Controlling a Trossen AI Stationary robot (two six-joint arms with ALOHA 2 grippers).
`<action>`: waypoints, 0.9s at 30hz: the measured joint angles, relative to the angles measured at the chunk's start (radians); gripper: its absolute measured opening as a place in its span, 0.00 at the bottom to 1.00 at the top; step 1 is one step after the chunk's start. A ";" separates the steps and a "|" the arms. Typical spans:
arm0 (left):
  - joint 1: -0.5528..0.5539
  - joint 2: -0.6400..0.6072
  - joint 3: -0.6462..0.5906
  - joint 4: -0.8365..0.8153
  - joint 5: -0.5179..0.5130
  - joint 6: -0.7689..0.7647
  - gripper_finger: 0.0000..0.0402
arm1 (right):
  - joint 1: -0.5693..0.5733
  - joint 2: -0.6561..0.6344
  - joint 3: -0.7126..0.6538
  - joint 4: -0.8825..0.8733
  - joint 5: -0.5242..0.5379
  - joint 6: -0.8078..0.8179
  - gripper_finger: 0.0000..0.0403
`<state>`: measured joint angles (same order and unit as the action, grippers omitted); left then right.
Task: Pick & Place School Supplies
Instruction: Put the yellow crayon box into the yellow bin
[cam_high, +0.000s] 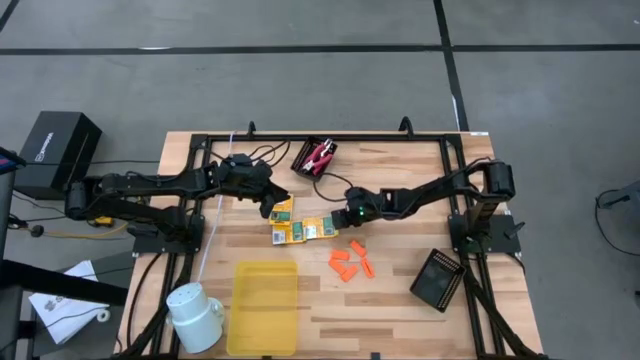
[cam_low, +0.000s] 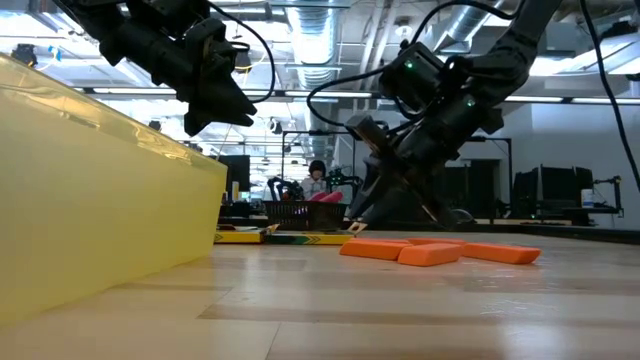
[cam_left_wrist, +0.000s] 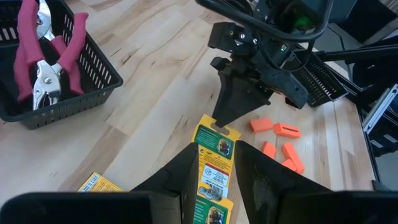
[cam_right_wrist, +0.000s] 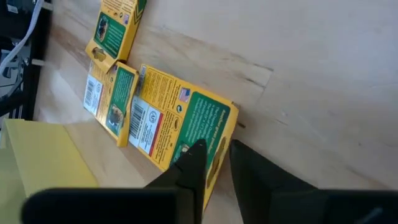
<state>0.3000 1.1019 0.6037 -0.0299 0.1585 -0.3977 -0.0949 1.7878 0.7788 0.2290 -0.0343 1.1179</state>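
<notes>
A: The pale butcher-block wooden table (cam_high: 400, 300) looks smooth, with a soft sheen over its grain. The translucent yellow plastic bin (cam_high: 265, 305) is glossy.

B: The flat yellow-and-green printed card packets (cam_right_wrist: 180, 124) look like coated paper, slightly shiny. The stubby orange pieces (cam_low: 435, 252) are matt.

A: The black plastic mesh basket (cam_left_wrist: 93, 68) is dull, and the tool with pink rubbery handles (cam_left_wrist: 43, 56) has bright polished metal jaws.

B: The white mug (cam_high: 195, 315) looks smooth and glazed.
</notes>
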 joint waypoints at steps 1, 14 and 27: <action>0.000 0.000 0.000 0.000 0.000 0.000 0.25 | -0.001 0.000 0.000 0.000 -0.009 -0.002 0.11; 0.003 0.000 0.000 0.000 0.000 0.000 0.25 | -0.037 -0.001 0.000 0.047 -0.084 -0.044 0.00; 0.075 0.000 0.000 0.002 0.000 0.002 0.25 | -0.106 -0.208 0.037 -0.006 -0.125 -0.126 0.00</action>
<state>0.3753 1.1019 0.6037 -0.0275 0.1585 -0.3958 -0.2007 1.5799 0.8162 0.2227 -0.1594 0.9923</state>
